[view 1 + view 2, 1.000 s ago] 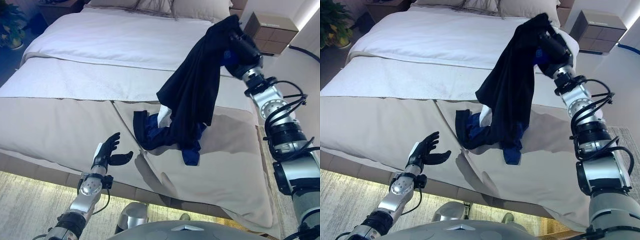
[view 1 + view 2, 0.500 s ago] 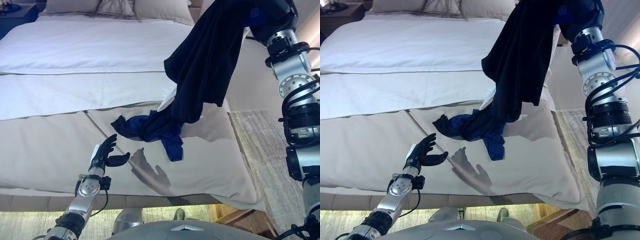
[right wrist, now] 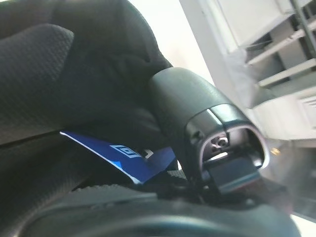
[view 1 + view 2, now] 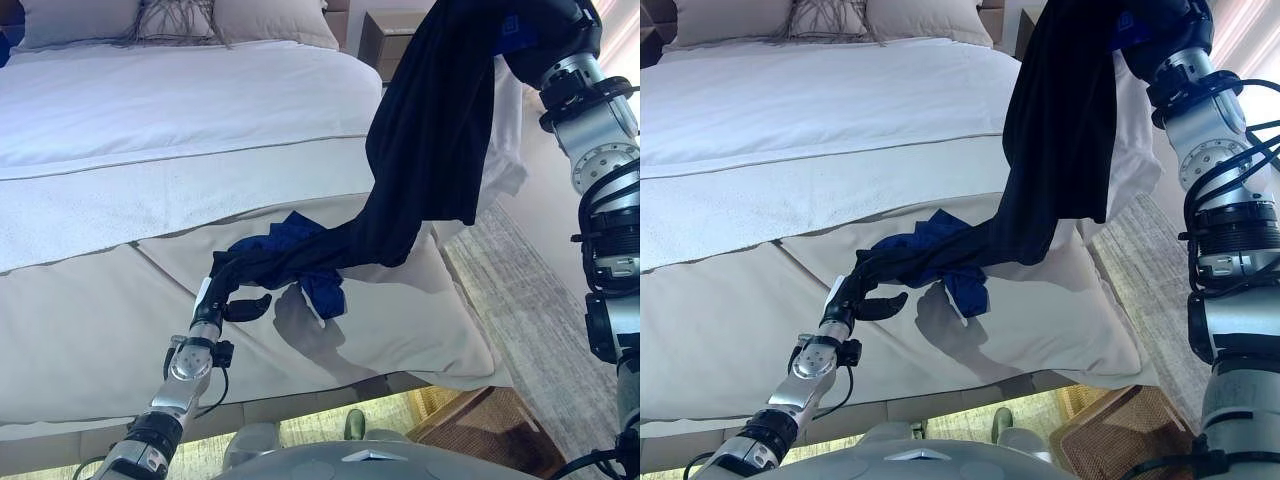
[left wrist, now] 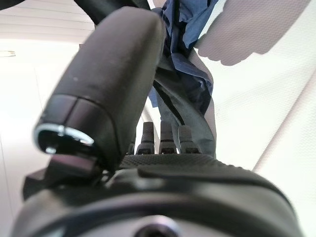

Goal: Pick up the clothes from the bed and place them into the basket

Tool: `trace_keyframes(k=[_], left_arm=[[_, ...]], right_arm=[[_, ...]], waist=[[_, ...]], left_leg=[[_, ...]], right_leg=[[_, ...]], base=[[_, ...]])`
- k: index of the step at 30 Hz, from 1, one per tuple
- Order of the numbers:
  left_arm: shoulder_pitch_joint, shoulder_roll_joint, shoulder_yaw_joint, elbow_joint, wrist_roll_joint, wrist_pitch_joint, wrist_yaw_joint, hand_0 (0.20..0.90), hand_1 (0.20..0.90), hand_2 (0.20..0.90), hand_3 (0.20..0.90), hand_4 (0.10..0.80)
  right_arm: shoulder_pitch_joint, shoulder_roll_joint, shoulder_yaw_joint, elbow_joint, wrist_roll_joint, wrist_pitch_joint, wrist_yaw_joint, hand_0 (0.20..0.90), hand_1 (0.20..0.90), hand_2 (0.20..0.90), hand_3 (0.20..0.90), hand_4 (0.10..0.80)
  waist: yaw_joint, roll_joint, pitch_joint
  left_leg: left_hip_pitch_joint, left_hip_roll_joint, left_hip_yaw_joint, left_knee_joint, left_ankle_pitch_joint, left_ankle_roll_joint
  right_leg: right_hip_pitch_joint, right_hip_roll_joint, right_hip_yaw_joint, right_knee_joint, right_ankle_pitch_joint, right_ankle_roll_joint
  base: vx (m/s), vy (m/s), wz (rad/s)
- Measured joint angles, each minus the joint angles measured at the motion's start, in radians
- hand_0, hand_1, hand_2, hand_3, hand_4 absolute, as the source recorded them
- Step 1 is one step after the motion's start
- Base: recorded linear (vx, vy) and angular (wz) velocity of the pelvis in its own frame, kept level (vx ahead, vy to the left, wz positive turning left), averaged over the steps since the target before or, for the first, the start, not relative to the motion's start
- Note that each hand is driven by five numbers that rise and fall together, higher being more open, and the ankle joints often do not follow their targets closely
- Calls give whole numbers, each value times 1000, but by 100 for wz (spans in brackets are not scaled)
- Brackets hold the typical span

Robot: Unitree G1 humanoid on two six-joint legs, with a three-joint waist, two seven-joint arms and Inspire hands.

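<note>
My right hand (image 4: pixel 548 32) is raised high at the upper right and shut on a long black garment (image 4: pixel 435 130). In the right wrist view its thumb (image 3: pixel 197 113) presses into the black cloth (image 3: pixel 74 74) beside a blue label. The garment hangs down and its tail drags across the beige bedspread (image 4: pixel 90 300), tangled with a blue garment (image 4: pixel 300 245). My left hand (image 4: pixel 218 305) is open at the tail's end, its straight fingers (image 5: pixel 168 138) against the cloth (image 5: pixel 190 94). A brown woven basket (image 4: pixel 1120 430) stands on the floor by the bed's near right corner.
White bedding (image 4: pixel 180 110) and pillows (image 4: pixel 170 20) cover the far half of the bed. A wooden nightstand (image 4: pixel 385 35) stands behind the hanging garment. A pale rug (image 4: pixel 540 320) lies on the floor to the right of the bed.
The camera has swung to the right. The black garment's tail has been pulled along the bed, and my left hand, earlier apart from the clothes, now touches their end.
</note>
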Motion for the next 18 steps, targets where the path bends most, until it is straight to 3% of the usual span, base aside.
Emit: trace_keyframes(k=[4, 11, 18], left_arm=[[0, 0, 0, 0, 0, 1, 0, 900, 900, 900, 900, 800], [1, -1, 1, 0, 1, 5, 2, 900, 900, 900, 900, 800], [7, -4, 1, 0, 0, 5, 16, 900, 900, 900, 900, 800]], right_arm=[[0, -5, 37, 0, -22, 54, 45, 300, 300, 300, 200, 100], [3, -4, 132, 32, -173, 257, 175, 300, 300, 300, 200, 100], [21, 43, 203, 290, -459, 292, 271, 300, 300, 300, 200, 100]], waist=[[9, 0, 0], [30, -2, -1], [71, -5, -3]], left_leg=[[0, 1, -3, 0, 0, 0], [0, 1, -11, 0, 0, 0], [-3, -3, -20, 0, 0, 0]], right_leg=[[2, 1, -3, 0, 0, 0], [5, 1, -13, 0, 0, 0], [8, -7, -27, 0, 0, 0]], base=[[-3, 3, 2], [-13, 0, 3], [-26, 11, 5]])
